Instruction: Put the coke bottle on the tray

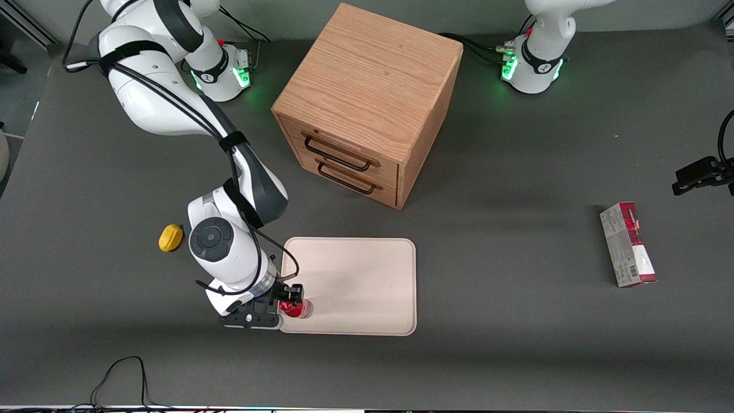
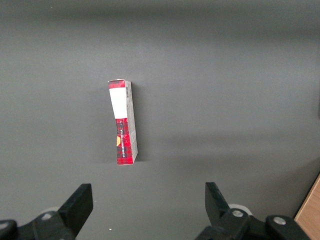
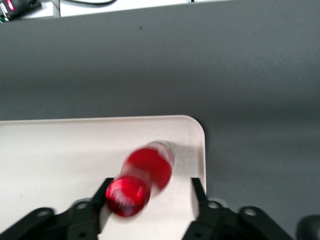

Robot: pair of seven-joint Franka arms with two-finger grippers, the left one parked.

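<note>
The coke bottle [image 1: 298,310] is a tiny red bottle with a red cap. It is on the cream-beige tray [image 1: 367,275], at the tray's corner nearest the front camera, toward the working arm's end. My right gripper [image 1: 291,298] hangs right over it. In the right wrist view the bottle [image 3: 147,172] looks blurred and tilted, with its cap beside one finger [image 3: 102,192]. The gripper [image 3: 150,189] is open, its fingers spread wide on either side of the bottle, over the tray's rounded corner [image 3: 195,130].
A wooden drawer cabinet [image 1: 367,103] stands farther from the front camera than the tray. A yellow lump [image 1: 170,237] lies beside the arm. A red-and-grey carton [image 1: 628,244] lies toward the parked arm's end; it also shows in the left wrist view [image 2: 123,122].
</note>
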